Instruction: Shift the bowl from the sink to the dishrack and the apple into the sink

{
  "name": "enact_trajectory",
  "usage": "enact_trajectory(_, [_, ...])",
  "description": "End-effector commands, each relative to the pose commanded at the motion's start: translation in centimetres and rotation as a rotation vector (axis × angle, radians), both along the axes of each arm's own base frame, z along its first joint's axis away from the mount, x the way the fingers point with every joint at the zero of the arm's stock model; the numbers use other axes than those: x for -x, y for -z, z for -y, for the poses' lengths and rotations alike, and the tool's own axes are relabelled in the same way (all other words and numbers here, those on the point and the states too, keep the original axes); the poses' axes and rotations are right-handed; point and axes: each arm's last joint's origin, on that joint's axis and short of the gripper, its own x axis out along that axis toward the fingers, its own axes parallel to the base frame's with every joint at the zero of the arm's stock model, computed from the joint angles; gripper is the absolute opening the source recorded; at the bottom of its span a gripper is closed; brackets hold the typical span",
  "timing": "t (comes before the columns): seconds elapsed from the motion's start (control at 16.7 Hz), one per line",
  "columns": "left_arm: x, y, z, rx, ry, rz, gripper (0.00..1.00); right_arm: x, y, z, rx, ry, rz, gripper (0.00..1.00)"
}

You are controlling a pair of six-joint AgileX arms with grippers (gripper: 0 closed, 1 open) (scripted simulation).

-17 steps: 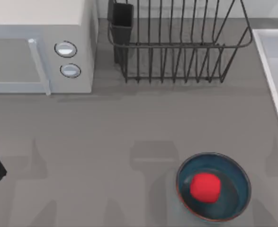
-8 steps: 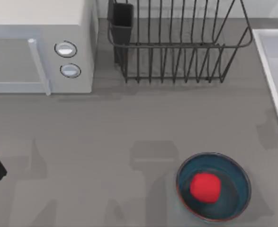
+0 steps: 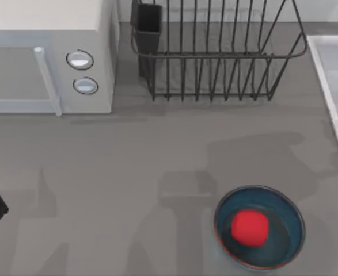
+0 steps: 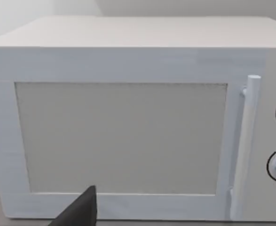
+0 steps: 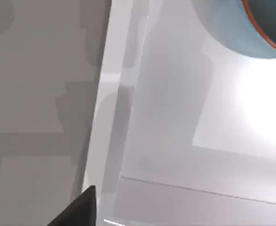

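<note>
My right gripper hung above the sink, over its raised rim by a corner; I could not tell how far it was open, and I saw nothing in its hold; the teal bowl sat inside the sink, just beyond. My left gripper was parked at the table's left edge, facing the microwave, its opening likewise unclear. The apple lay in a darker blue bowl on the table, near the sink; the dishrack stood at the back, a black cup at its corner.
</note>
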Motion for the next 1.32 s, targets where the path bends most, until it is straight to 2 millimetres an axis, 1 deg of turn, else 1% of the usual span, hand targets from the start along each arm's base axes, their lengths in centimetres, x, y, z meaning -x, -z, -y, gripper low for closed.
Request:
enact_trajectory(0.18, [0.0,0.0,0.0,0.0,0.0,0.0,1.0,-5.1,3.2,3.0,-0.027,0.033,-0.173,1.0])
enact_trajectory(0.3, [0.0,0.0,0.0,0.0,0.0,0.0,1.0,-7.8,5.2,5.2,-0.038,0.059,-0.238,1.0])
enact_trajectory(0.42, [0.0,0.0,0.0,0.0,0.0,0.0,1.0,-10.0,6.6,7.5,-0.036,0.087,-0.257,1.0])
enact_trajectory(0.54, [0.0,0.0,0.0,0.0,0.0,0.0,1.0,-11.6,7.5,9.7,-0.025,0.114,-0.245,1.0])
enact_trajectory(0.72, [0.0,0.0,0.0,0.0,0.0,0.0,1.0,-13.1,7.7,12.3,0.005,0.15,-0.193,1.0])
enact_trajectory(0.84, [0.0,0.0,0.0,0.0,0.0,0.0,1.0,-13.5,7.5,13.4,0.021,0.165,-0.162,1.0])
enact_trajectory(0.96, [0.0,0.0,0.0,0.0,0.0,0.0,1.0,-13.7,7.4,13.8,0.027,0.17,-0.15,1.0])
enact_trajectory(1.2, [0.0,0.0,0.0,0.0,0.0,0.0,1.0,-13.7,7.3,13.5,0.027,0.165,-0.148,1.0])
enact_trajectory(1.26, [0.0,0.0,0.0,0.0,0.0,0.0,1.0,-13.7,7.5,13.5,0.027,0.166,-0.15,1.0])
enact_trajectory(1.32, [0.0,0.0,0.0,0.0,0.0,0.0,1.0,-13.8,8.1,13.6,0.026,0.168,-0.153,1.0])
